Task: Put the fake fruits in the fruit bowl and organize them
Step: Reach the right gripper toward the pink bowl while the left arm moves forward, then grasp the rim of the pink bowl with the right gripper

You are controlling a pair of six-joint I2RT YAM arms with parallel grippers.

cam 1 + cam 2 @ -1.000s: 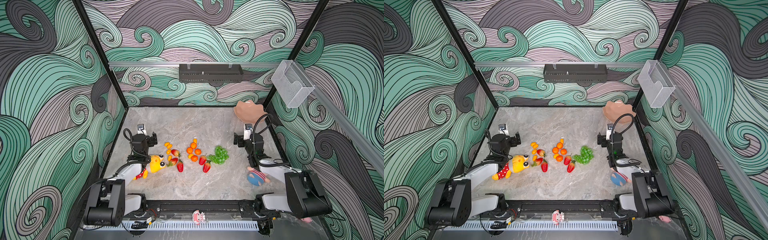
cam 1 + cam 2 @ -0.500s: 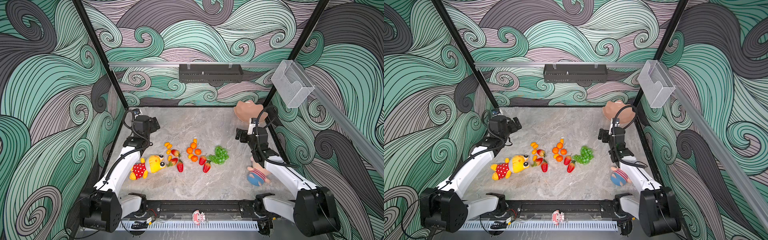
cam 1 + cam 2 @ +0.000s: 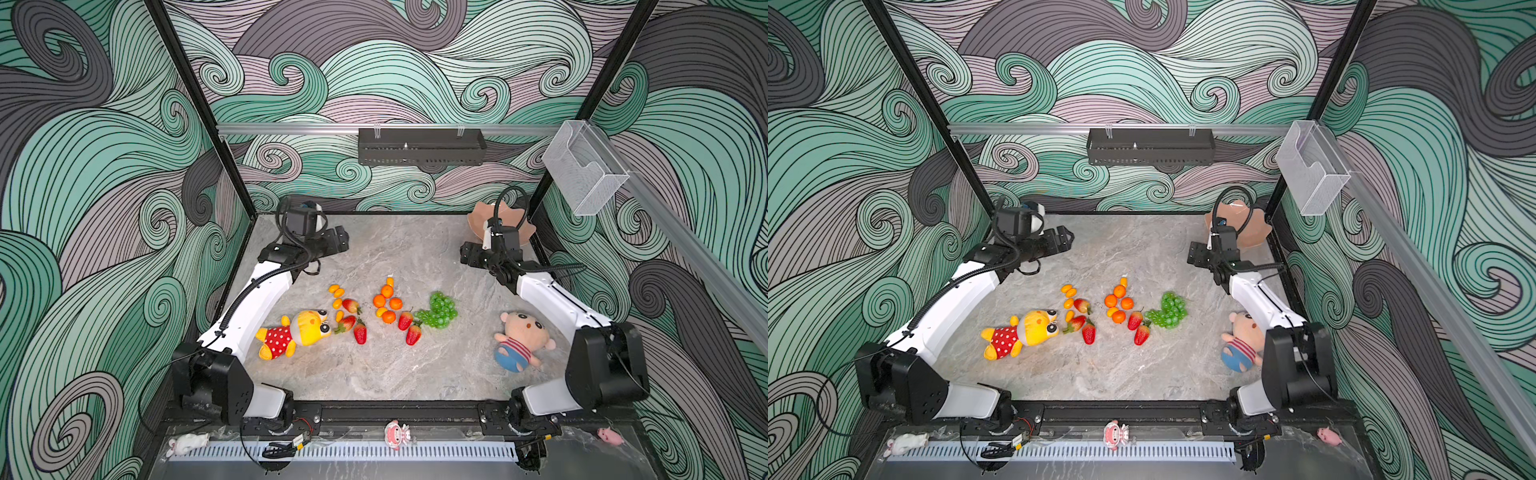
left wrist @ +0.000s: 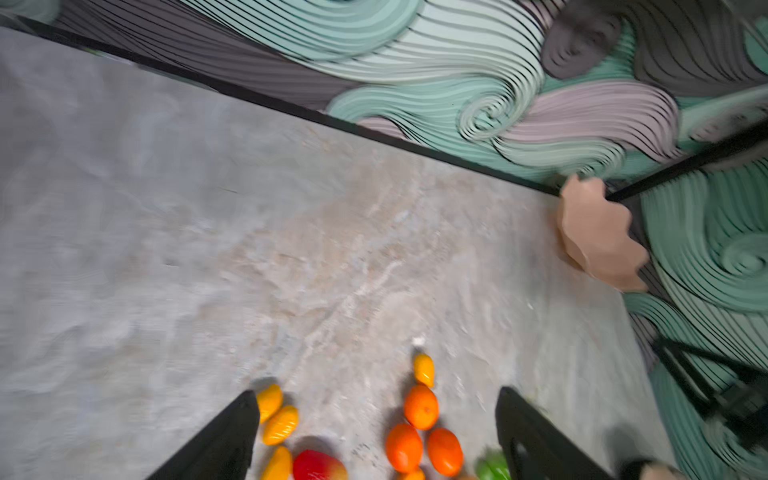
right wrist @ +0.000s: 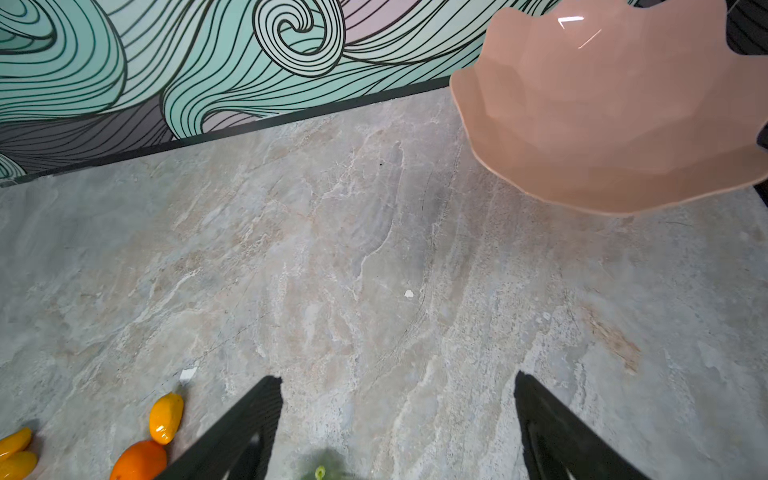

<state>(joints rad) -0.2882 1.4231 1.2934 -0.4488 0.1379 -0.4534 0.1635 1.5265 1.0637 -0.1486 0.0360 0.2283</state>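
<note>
In both top views nothing has gone into the fruit bowl (image 3: pixel 477 220) yet. It stands tipped up in the far right corner of the worktop (image 3: pixel 415 374), well apart from the fruit. All the fake fruits (image 3: pixel 395 303) lie loose mid-worktop. The kumquats (image 3: pixel 334 289) and strawberries (image 3: pixel 360 332) are mostly to the left, the tangerines (image 3: pixel 387 291) are in the middle, and the green grape bunch (image 3: pixel 438 309) is on the right. A yellow plush toy (image 3: pixel 299 332) lies right beside the leftmost strawberries, and a plush doll (image 3: pixel 519 340) lies near my right arm. The left gripper (image 3: pixel 338 240) hangs over the far left of the worktop. The right gripper (image 3: pixel 467 254) hangs just in front of the bowl.

The left wrist view is blurred. It shows my left fingers (image 4: pixel 224 440) spread wide with nothing between them, and kumquats, tangerines and a strawberry on the worktop below. The bowl is far off in the corner.

In the right wrist view my right fingers (image 5: pixel 249 419) are also spread wide over bare worktop, empty. The bowl is close ahead with a glossy faceted face turned my way. I cannot tell whether that is its inside or its underside, and I see no fruit on it.

I judge the job barely begun. The bowl probably has to be set flat within reach first, and then every fruit has yet to be carried over and arranged.
</note>
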